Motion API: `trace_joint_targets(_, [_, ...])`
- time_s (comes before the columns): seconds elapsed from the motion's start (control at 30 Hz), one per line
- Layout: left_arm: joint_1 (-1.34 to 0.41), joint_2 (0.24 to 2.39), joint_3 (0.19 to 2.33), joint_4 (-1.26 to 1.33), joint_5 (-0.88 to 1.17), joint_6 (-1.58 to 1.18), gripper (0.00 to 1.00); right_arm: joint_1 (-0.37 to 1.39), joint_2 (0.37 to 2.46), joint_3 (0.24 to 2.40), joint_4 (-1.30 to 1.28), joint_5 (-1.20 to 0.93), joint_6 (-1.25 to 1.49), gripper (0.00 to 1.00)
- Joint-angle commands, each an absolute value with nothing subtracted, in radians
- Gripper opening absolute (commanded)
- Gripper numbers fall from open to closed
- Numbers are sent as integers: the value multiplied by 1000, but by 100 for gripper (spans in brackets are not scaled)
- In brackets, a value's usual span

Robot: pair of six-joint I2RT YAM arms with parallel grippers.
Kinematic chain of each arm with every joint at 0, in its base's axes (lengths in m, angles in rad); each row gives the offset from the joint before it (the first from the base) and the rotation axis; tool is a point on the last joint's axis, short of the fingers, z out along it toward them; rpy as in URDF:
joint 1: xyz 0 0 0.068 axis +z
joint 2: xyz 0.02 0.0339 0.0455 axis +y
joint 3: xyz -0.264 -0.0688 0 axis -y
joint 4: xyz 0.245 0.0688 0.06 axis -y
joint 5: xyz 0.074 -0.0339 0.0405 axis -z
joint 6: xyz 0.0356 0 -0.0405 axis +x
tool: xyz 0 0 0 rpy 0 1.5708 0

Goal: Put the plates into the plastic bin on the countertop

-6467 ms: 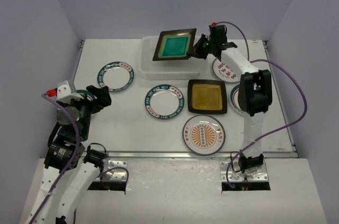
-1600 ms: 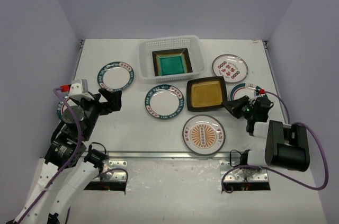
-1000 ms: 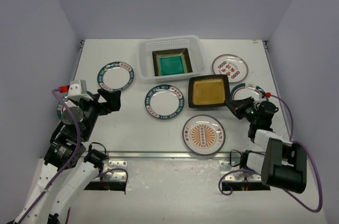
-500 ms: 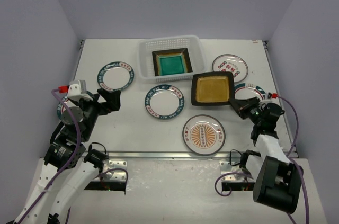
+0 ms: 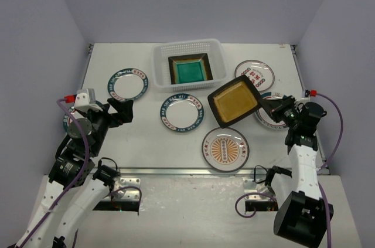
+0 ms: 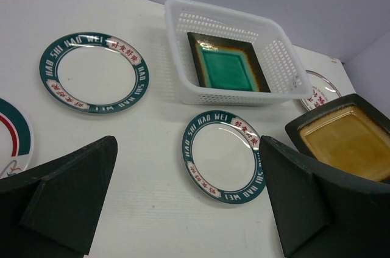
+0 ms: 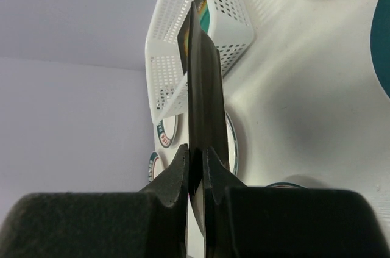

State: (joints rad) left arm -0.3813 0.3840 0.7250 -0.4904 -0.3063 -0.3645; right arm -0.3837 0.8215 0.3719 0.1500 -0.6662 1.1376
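Observation:
My right gripper (image 5: 270, 107) is shut on the rim of the square amber plate (image 5: 235, 102) and holds it tilted above the countertop (image 5: 146, 136); in the right wrist view the plate (image 7: 204, 81) is edge-on between my jaws. The white plastic bin (image 5: 188, 48) at the back holds the square teal plate (image 5: 190, 71). Round teal-rimmed plates lie at the left (image 5: 128, 84) and centre (image 5: 182, 112). An orange-motif plate (image 5: 225, 149) lies near the front. My left gripper (image 5: 120, 112) is open and empty at the left, above the countertop.
A red-motif round plate (image 5: 258, 72) lies right of the bin, partly behind the amber plate. Another round plate (image 5: 270, 120) lies under my right gripper. A plate (image 5: 69, 122) at the far left is mostly hidden by my left arm. Grey walls enclose the table.
My right gripper closed on the amber plate, lifted it off the countertop and tilted it, carrying it slightly up and back. Earlier the teal plate went into the bin. The left arm barely moved.

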Motion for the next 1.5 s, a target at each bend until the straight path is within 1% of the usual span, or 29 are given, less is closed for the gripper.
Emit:
trace_joint_targets(0.0, [-393, 377, 726, -453, -314, -362, 100, -387, 794, 465, 218, -715, 1162, 0])
trace_joint_targets(0.2, [-393, 383, 727, -454, -315, -362, 100, -387, 913, 465, 312, -741, 1225, 0])
trace_joint_targets(0.27, [-393, 380, 726, -456, -320, -362, 100, -387, 934, 424, 389, -752, 1278, 0])
trace_joint_targets(0.37, [-393, 380, 726, -454, -322, -364, 100, -387, 950, 420, 433, -760, 1301, 0])
trace_joint_targets(0.6, [-393, 387, 727, -455, -324, -364, 100, -387, 951, 481, 435, -773, 1329, 0])
trace_joint_targets(0.9, [-393, 391, 727, -456, -328, -364, 100, -370, 1056, 590, 477, -745, 1394, 0])
trace_joint_targets(1.13, [-393, 393, 727, -459, -341, -367, 100, -218, 1214, 773, 460, -604, 1374, 0])
trace_joint_targets(1.3, [-393, 396, 729, -464, -349, -370, 100, -92, 1341, 871, 491, -477, 1384, 0])
trace_joint_targets(1.47, [-393, 402, 730, -465, -348, -368, 100, 30, 1514, 965, 564, -313, 1392, 0])
